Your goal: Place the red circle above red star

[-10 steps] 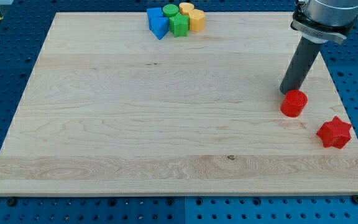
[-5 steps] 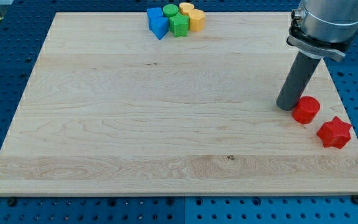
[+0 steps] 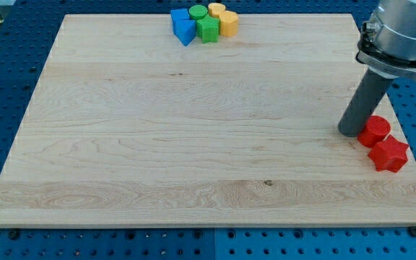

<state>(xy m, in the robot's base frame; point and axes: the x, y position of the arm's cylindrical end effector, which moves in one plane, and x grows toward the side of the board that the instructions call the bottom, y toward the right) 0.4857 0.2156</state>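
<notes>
Ends in my tip [image 3: 352, 133], the bottom of a straight dark rod, so cannot tell open from shut. Stands on the wooden board [image 3: 193, 144] near the view's right edge. Touches, or nearly touches, the left side of the red circle [image 3: 375, 131].

Same camera view, lower down: red circle sits just above the red star [image 3: 389, 154] and a little to its left. Looks pressed up against the star's top, with no gap showing. Both close to the board's right edge, about halfway down.

Far away, at the view's top near the middle, a tight bunch of six blocks. On the left, a blue cube [image 3: 180, 17] with a blue triangle [image 3: 185, 31] under it. In the middle, a green circle [image 3: 198, 12] and a green block [image 3: 208, 29] below it, shape hard to tell. On the right, two yellow blocks [image 3: 223, 18], shapes hard to tell too.

All around the board, a blue table [image 3: 6, 238] full of little holes.
</notes>
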